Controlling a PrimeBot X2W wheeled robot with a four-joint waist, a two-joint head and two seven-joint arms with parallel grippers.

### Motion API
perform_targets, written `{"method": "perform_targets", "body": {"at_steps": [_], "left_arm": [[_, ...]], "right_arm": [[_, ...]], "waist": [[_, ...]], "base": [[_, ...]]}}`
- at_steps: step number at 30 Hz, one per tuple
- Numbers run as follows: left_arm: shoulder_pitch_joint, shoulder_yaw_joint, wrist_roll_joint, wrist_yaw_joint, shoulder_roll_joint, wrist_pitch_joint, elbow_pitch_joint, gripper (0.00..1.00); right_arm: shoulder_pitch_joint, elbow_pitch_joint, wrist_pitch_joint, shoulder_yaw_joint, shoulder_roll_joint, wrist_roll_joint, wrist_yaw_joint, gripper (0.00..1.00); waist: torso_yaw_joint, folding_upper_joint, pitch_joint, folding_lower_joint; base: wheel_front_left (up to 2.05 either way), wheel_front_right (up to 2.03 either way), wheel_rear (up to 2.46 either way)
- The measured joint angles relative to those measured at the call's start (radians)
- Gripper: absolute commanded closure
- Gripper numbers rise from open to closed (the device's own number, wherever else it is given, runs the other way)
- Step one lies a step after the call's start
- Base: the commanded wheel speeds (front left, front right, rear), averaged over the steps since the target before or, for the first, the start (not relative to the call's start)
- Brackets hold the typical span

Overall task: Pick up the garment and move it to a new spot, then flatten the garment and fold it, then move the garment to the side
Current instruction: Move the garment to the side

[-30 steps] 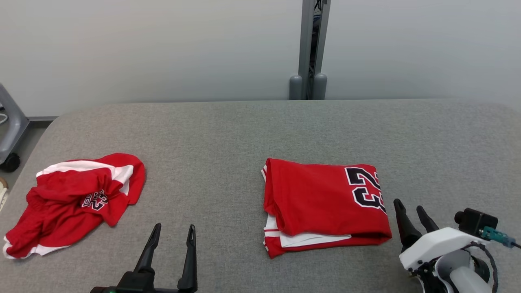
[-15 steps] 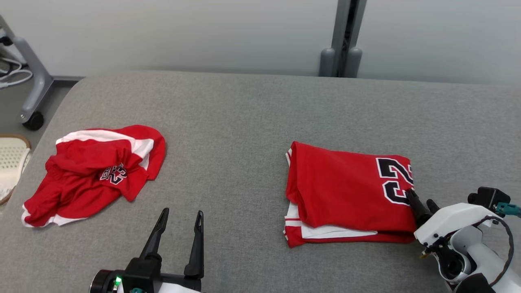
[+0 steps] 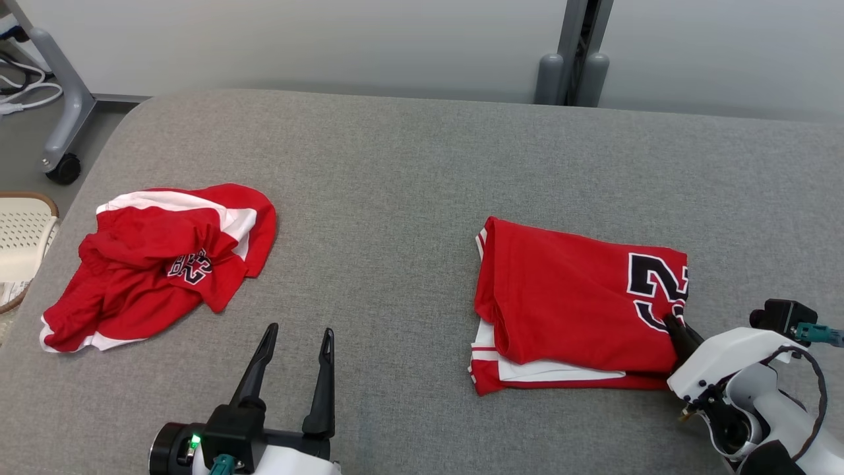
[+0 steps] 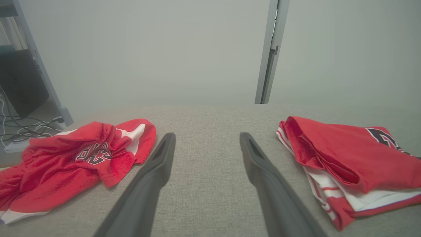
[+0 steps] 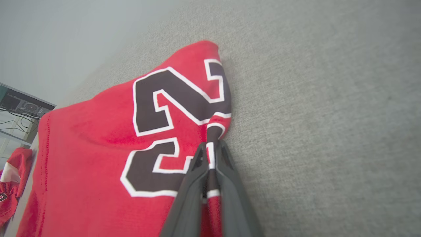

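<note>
**Right claw pinched on the folded jersey's right edge**

At the far left of the head view, off the surface, stands a white perforated plastic basket (image 3: 23, 234); I cannot tell what is in it. Behind it is a grey metal stand leg on a black castor (image 3: 60, 142).

The grey woven padded surface (image 3: 395, 165) has rounded corners. Near its left edge lies a crumpled red-and-white jersey (image 3: 158, 264), bunched in soft folds, with a black-and-white number partly showing. The left wrist view (image 4: 75, 158) shows the mesh-like knit of its cloth.

The left gripper (image 3: 300, 330) hovers over the front edge, left of centre. Its two long dark tapered fingers stand wide apart with nothing between them, and the left wrist view (image 4: 208, 136) shows bare grey cloth in the gap.

Right of centre, towards the front edge, lies the folded red jersey with a black, white-outlined number (image 3: 567, 297). It forms a flat rectangle, with white-striped layers stacked at its front-left corner.

The right gripper (image 3: 674, 323) meets the folded jersey's right edge. The right wrist view (image 5: 212, 146) shows its fingers pressed together on a raised ridge of that red cloth (image 5: 98, 158), beside the number.

A grey upright post (image 3: 575, 53) stands behind the back edge.
</note>
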Motion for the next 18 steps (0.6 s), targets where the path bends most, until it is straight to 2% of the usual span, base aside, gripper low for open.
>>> {"method": "perform_targets", "body": {"at_steps": [11,15,18], "left_arm": [[-0.017,0.000,0.012,-0.006,0.000,0.000,-0.009,0.00],[-0.024,0.011,0.023,-0.012,0.000,0.000,-0.022,0.00],[-0.038,0.014,0.028,-0.019,0.000,0.000,-0.032,0.00]], "right_arm": [[-0.048,-0.026,-0.137,0.119,-0.052,-0.035,0.000,1.00],[-0.078,-0.022,-0.175,0.155,-0.060,-0.091,0.000,1.00],[-0.088,-0.025,-0.177,0.137,-0.060,-0.133,0.000,1.00]], "waist": [[-0.038,0.0000,0.016,0.0000],[-0.083,0.0000,0.025,0.0001],[-0.119,0.0000,0.032,0.0000]], "base": [[0.00,0.00,0.00],[0.00,0.00,0.00],[0.00,0.00,0.00]]}}
